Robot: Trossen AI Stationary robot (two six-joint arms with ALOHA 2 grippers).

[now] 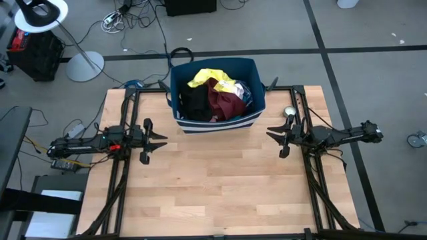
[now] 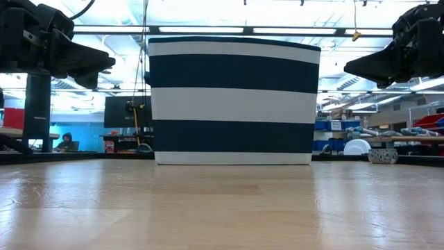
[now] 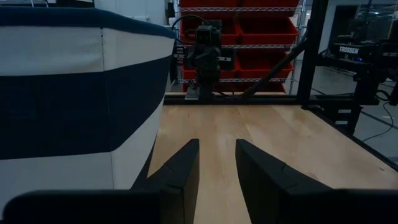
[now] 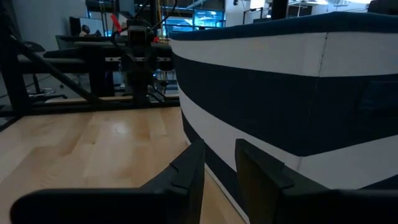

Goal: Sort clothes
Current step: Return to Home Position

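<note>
The clothes lie heaped inside a navy-and-white striped bin (image 1: pixel 217 125) at the table's far middle: a yellow piece (image 1: pixel 212 78) on top at the far side, a black piece (image 1: pixel 195 103) at the left, a maroon piece (image 1: pixel 225 103) at the right. My left gripper (image 1: pixel 163 142) is open and empty, level above the table, left of the bin's near corner; the bin wall shows beside it in the left wrist view (image 3: pixel 74 99). My right gripper (image 1: pixel 270 133) is open and empty, right of the bin's near corner, facing the left one.
Bare wooden tabletop (image 1: pixel 213 193) spreads between the grippers and the near edge. Black frame rails (image 1: pixel 123 193) run along the table's left and right sides (image 1: pixel 320 193). In the low view the bin (image 2: pixel 234 101) fills the middle and hides its contents.
</note>
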